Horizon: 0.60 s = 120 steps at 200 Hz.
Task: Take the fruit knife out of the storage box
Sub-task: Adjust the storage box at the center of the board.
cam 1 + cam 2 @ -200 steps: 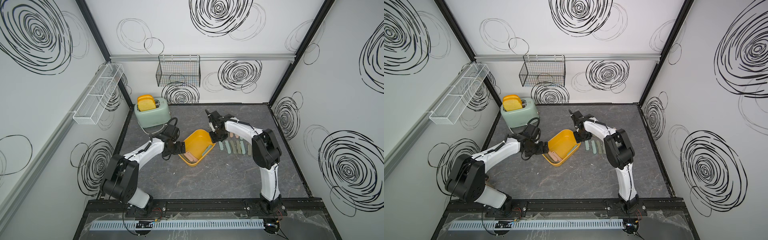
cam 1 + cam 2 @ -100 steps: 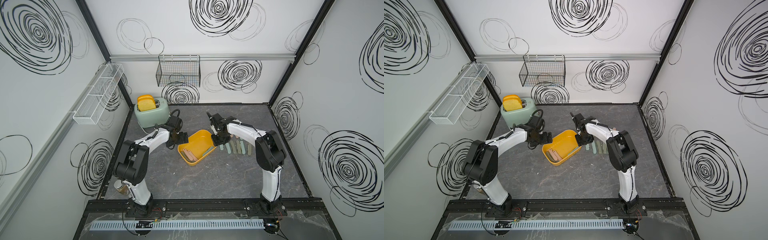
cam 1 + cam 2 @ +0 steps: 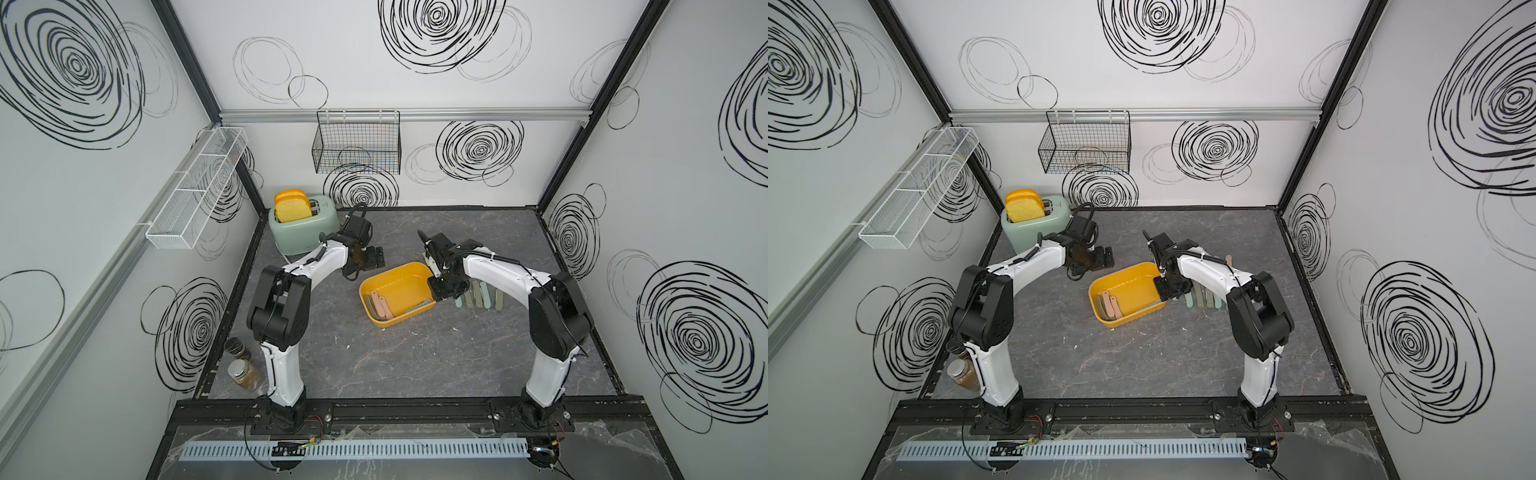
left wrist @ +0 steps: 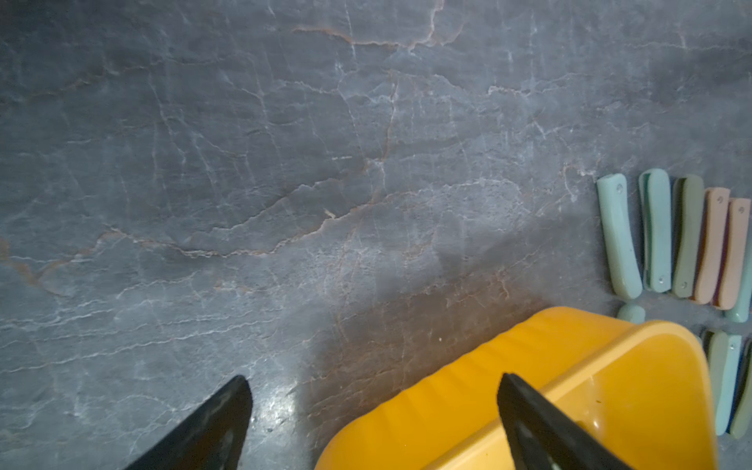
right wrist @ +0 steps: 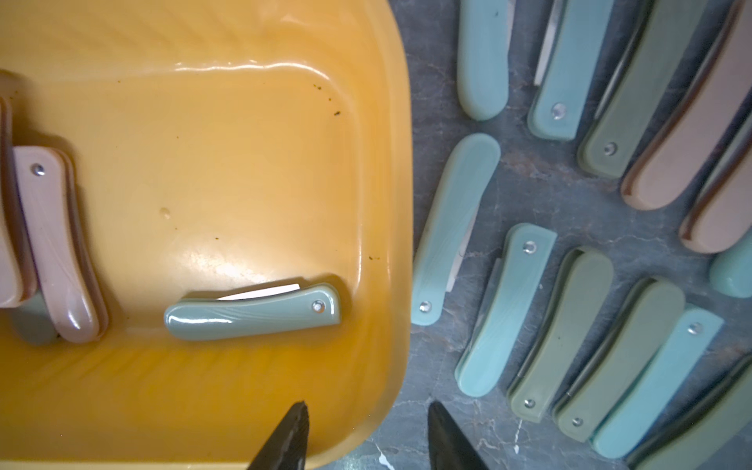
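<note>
Straddling the rounded rim of the glossy storage box, right fingers stand part-open; left fingers spread wide, empty.

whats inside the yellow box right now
In the yellow box, one grey-green folding knife lies alone. At one end pink knives are stacked on a greyish one, mostly covered.

The box was mustard yellow. In it lay a grey-green knife with a white blade and pink knives. Other knives on the dark grey, pale-veined table were pale blue, olive and pink. White walls bore black scribbled swirls. The toaster was mint green.
</note>
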Available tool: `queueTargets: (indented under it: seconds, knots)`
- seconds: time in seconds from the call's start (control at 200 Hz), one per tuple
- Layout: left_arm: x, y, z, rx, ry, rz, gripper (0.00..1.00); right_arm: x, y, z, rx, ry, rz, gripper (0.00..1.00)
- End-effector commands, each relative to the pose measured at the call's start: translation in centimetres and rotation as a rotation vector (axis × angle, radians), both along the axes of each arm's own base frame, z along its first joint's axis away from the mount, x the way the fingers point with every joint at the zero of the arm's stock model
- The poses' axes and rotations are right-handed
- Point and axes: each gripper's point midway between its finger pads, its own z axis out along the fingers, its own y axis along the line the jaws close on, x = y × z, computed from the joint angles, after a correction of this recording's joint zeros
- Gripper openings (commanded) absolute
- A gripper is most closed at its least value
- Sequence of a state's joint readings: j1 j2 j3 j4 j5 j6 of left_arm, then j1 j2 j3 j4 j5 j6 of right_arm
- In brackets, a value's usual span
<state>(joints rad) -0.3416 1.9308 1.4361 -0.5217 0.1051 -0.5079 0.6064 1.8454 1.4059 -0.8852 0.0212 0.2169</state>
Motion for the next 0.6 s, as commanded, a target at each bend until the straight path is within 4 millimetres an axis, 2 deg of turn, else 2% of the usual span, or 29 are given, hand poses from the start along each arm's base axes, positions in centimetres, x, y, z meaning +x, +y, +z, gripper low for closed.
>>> queueTargets:
  seconds: [0.0, 0.075, 0.165, 0.26, 0.41, 0.595]
  knots:
    - [0.1, -1.7, 1.3, -0.007, -0.029, -0.044, 0.98, 0.3, -0.3, 2.4, -0.008, -0.05, 0.002, 0.51]
    - [-0.5, -1.8, 2.6, 0.01, -0.047, -0.054, 0.98, 1.9, -0.1, 4.2, -0.009, -0.106, -0.009, 0.52]
    - [-1.7, -1.4, 5.1, 0.006, -0.093, -0.053, 0.98, 3.6, 1.0, 6.5, 0.016, -0.161, -0.014, 0.53]
    - [-3.6, 0.1, 7.9, 0.001, -0.143, -0.023, 0.98, 4.8, 2.5, 8.2, 0.052, -0.195, -0.017, 0.53]
    - [-7.8, 3.8, 10.2, -0.015, -0.188, 0.043, 0.98, 5.1, 5.3, 7.9, 0.11, -0.192, 0.008, 0.52]
    - [-13.5, 7.7, 11.8, -0.012, -0.217, 0.095, 0.98, 3.4, 9.9, 5.9, 0.144, -0.152, 0.083, 0.51]
